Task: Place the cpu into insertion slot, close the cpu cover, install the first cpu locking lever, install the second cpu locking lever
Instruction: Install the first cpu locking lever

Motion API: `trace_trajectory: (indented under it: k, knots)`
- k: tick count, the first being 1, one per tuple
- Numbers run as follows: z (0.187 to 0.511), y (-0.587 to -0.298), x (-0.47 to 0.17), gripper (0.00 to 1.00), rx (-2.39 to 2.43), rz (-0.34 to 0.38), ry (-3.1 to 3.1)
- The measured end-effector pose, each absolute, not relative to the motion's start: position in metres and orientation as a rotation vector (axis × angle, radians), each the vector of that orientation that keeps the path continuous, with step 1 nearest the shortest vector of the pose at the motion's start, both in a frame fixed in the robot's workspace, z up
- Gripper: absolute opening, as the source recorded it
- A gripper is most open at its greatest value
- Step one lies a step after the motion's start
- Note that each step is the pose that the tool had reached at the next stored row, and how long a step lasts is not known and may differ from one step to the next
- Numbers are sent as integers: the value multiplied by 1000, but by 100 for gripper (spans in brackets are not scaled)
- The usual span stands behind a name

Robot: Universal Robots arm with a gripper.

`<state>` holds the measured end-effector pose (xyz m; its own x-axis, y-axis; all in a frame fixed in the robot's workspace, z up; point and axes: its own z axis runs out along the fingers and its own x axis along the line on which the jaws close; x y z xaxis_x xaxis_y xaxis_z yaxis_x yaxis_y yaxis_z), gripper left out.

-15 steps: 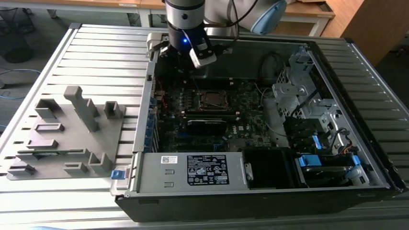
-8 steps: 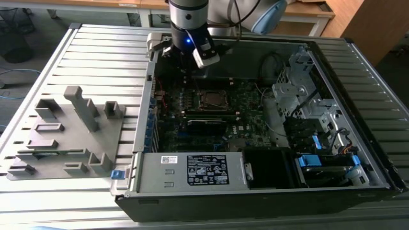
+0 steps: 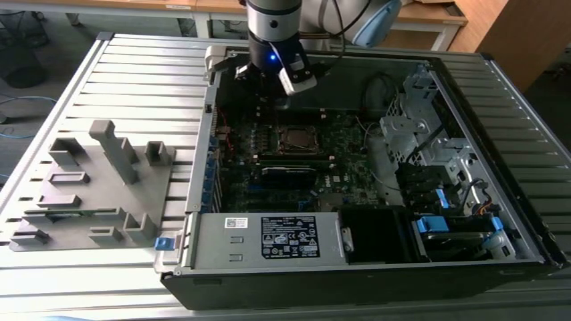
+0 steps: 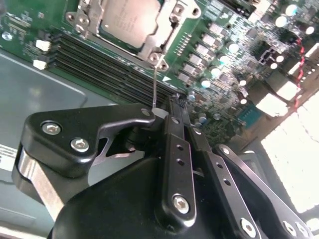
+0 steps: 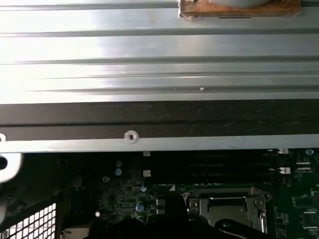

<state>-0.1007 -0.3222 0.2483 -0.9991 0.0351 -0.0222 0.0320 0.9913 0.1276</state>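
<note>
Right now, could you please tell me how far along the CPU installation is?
Done: the cpu sits in the insertion slot with the cpu cover down over it. In hand: the shut gripper is at the free end of a thin, raised locking lever. Left: that lever is not yet latched down.

Power supply label [image 3: 288,237], cpu [image 4: 128,19] markings: print illegible.

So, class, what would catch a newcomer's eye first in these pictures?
The open computer case lying on the slatted metal table, with the robot arm reaching down over its green motherboard. In the second wrist view, the black gripper hangs close to the cpu, which sits framed by its silver cpu cover.
</note>
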Motion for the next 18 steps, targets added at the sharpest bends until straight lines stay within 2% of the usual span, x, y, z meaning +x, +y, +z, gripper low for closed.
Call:
trace_trajectory:
  k: [18]
  knots:
    - [246,-322,-87,11,52,192,3110]
